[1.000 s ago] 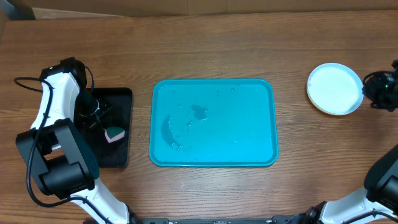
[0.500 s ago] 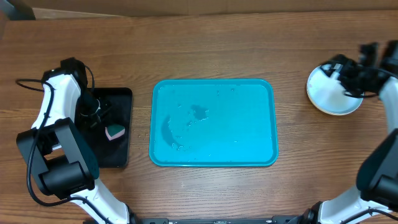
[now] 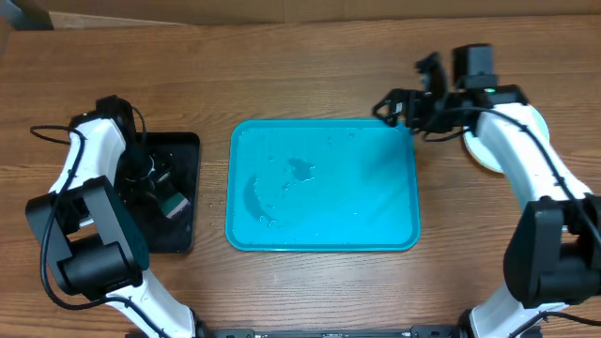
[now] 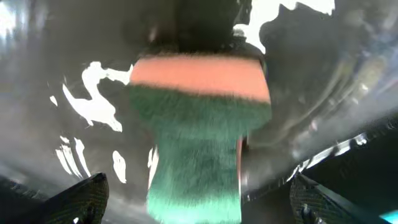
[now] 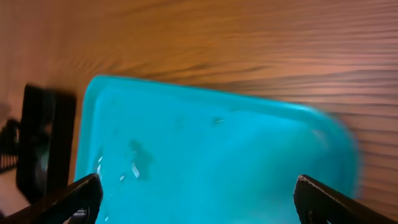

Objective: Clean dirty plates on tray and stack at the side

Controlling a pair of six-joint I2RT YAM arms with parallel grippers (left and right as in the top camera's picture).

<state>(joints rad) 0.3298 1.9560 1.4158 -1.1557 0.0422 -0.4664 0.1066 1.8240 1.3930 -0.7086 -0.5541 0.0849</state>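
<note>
The turquoise tray [image 3: 319, 216] lies mid-table, wet, with no plate on it; it fills the right wrist view [image 5: 205, 143]. My right gripper [image 3: 396, 106] hovers open over the tray's far right corner, nothing between its fingers [image 5: 199, 202]. A white plate [image 3: 474, 152] sits on the table right of the tray, mostly hidden under my right arm. A green and pink sponge [image 3: 174, 202] lies on the black tray [image 3: 183, 145]. My left gripper [image 3: 158, 183] stands open just above it, and the sponge [image 4: 199, 137] sits between the spread fingers [image 4: 199, 208] without touching them.
The black tray's wet surface [image 4: 62, 62] surrounds the sponge. Its edge [image 5: 37, 137] shows past the turquoise tray's left side. Bare wooden table [image 3: 319, 66] runs behind both trays. A cable [image 3: 47, 131] trails by the left arm.
My right arm swung left from the plate to the turquoise tray's far right corner, jaws opening wide. My left gripper opened over the sponge, which shifted slightly.
</note>
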